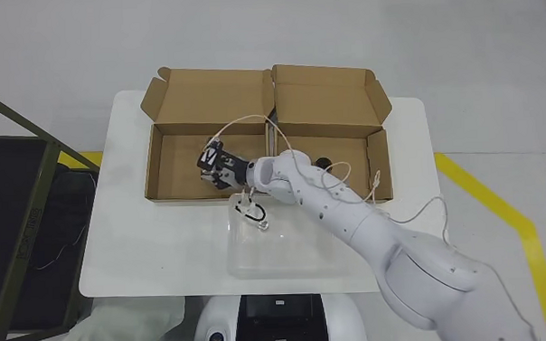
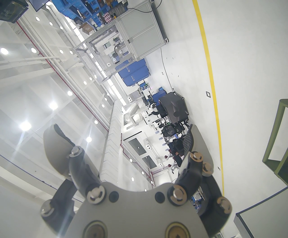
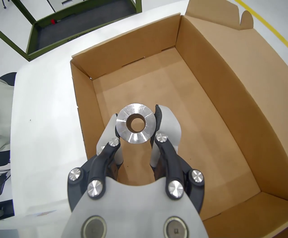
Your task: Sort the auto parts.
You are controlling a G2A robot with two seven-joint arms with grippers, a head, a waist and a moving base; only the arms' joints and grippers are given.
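Note:
My right gripper (image 3: pixel 136 122) is shut on a silver metal ring (image 3: pixel 135 123) with a round centre hole, held above the floor of the left cardboard box (image 3: pixel 193 126). From above, that gripper (image 1: pixel 215 163) hangs over the left box (image 1: pixel 178 165), near its middle. A black part (image 1: pixel 322 162) lies in the right cardboard box (image 1: pixel 377 162). In the clear tray (image 1: pixel 285 256) at the table's front lie a black ring and a small metal piece (image 1: pixel 254 213). My left gripper (image 2: pixel 126 139) is open, raised and facing the room, with nothing between its fingers.
The two boxes stand side by side at the back of the white table (image 1: pixel 130 230), their lids folded back. A dark green framed cart (image 1: pixel 22 224) stands off the table's left edge. White cables (image 1: pixel 410 211) run along my right arm.

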